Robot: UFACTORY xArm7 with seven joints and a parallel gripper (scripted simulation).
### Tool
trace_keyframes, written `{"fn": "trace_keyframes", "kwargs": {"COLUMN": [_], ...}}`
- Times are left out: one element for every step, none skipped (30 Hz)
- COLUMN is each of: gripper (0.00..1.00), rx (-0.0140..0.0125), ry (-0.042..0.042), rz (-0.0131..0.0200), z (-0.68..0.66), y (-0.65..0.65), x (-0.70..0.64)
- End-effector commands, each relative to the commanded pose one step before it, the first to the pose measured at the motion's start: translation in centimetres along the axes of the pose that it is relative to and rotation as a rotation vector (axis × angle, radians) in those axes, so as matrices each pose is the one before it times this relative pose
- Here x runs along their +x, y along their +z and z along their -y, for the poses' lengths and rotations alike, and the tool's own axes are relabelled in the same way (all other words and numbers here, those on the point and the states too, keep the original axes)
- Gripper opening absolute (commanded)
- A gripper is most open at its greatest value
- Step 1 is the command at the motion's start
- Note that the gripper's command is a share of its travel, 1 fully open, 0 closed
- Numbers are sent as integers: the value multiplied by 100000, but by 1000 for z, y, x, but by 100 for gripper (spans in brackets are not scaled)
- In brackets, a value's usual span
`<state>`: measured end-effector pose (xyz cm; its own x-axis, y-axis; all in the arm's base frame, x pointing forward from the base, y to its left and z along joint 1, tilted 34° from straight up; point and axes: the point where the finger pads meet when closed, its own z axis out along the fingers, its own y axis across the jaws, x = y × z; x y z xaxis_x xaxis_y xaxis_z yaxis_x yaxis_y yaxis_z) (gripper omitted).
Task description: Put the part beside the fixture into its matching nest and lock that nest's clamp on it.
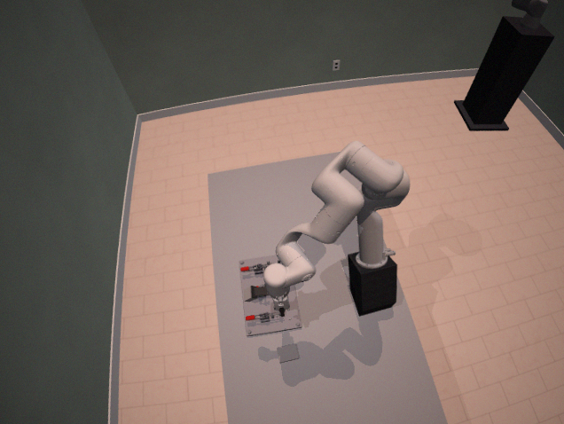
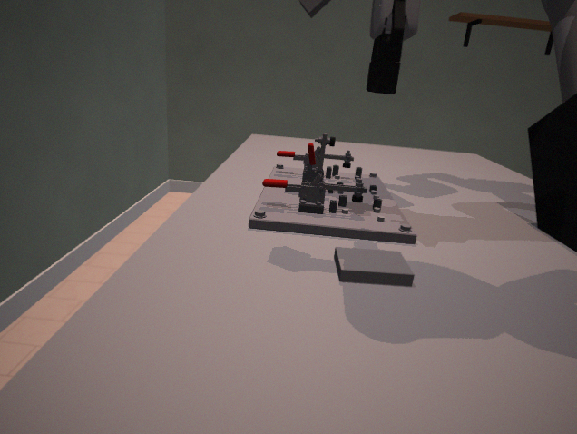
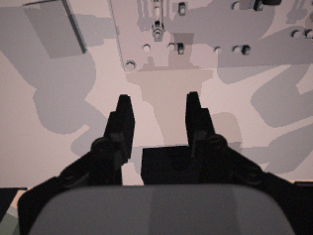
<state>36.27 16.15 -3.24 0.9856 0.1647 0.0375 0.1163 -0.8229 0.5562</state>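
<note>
The part (image 1: 288, 353) (image 2: 374, 263) (image 3: 58, 29), a flat grey rectangular block, lies flat on the table beside the fixture plate (image 1: 273, 329) (image 2: 326, 231) (image 3: 198, 60). The nearest clamp's red handle (image 2: 275, 182) (image 1: 250, 318) lies about level, with its bar level over its nest. The farthest clamp's red handle (image 2: 285, 153) (image 1: 245, 269) also lies about level, bar down. The middle clamp's red handle (image 2: 311, 153) stands up, and its bar is raised. My gripper (image 3: 158, 107) (image 2: 382, 92) (image 1: 282, 314) is high above the fixture, fingers partly open with nothing between them. No part is seen in the nests.
Small dark blocks (image 2: 376, 202) and pale rest pads (image 2: 381, 219) stand on the fixture plate. Bolts (image 2: 405, 227) sit at its corners. The arm's black pedestal (image 1: 372, 285) stands on the robot's side of the fixture. The arm's shadow falls across the part's surroundings.
</note>
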Motion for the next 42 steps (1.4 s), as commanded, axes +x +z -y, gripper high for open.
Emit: {"fn": "trace_keyframes", "kwargs": {"gripper": [47, 47, 47, 47, 47, 47, 47, 47, 47, 47, 47, 47, 47, 47, 47, 47, 47, 47, 47, 47, 47, 47, 47, 47, 47, 47, 47, 47, 47, 47, 47, 47, 47, 47, 47, 47, 47, 47, 47, 47, 47, 47], "rx": [245, -7, -9, -11, -12, -13, -14, 0, 0, -14, -14, -14, -13, -12, -10, -9, -7, -5, -4, -2, -1, 0, 0, 0, 0, 0, 0, 0, 0, 0, 0, 0, 0, 0, 0, 0, 0, 0, 0, 0, 0, 0], "ry": [-27, 1, 1, 2, 2, 2, 2, 0, 0, 2, 2, 2, 2, 2, 2, 1, 1, 1, 1, 0, 0, 0, 0, 0, 0, 0, 0, 0, 0, 0, 0, 0, 0, 0, 0, 0, 0, 0, 0, 0, 0, 0], "rz": [-274, 19, 23, 28, 31, 34, 36, 0, 0, 37, 37, 36, 34, 32, 28, 23, 19, 14, 9, 5, 2, 0, 0, 0, 0, 0, 0, 0, 0, 0, 0, 0, 0, 0, 0, 0, 0, 0, 0, 0, 0, 0], "z": [98, 0, 0, 0, 0, 0, 0, 0, 0, 0, 0, 0, 0, 0, 0, 0, 0, 0, 0, 0, 0, 0, 0, 0, 0, 0, 0, 0, 0, 0, 1, 0, 0, 1, 1, 1, 1, 0, 1, 1, 1, 0], "y": [-134, 1, 2, 2, 2, 3, 3, 0, 0, 3, 3, 3, 3, 2, 2, 2, 1, 1, 1, 0, 0, 0, 0, 0, 0, 0, 0, 0, 0, 0, 0, 0, 0, 0, 0, 0, 0, 0, 0, 0, 0, 0], "x": [111, 0, 0, 0, 0, 0, 0, 0, 0, 0, 0, 0, 0, 0, 0, 0, 0, 0, 0, 0, 0, 0, 3, 21, 0, 0, 54, 100, 154, 215, 279, 345, 410, 471, 527, 577, 620, 654, 679, 695, 702, 0]}}
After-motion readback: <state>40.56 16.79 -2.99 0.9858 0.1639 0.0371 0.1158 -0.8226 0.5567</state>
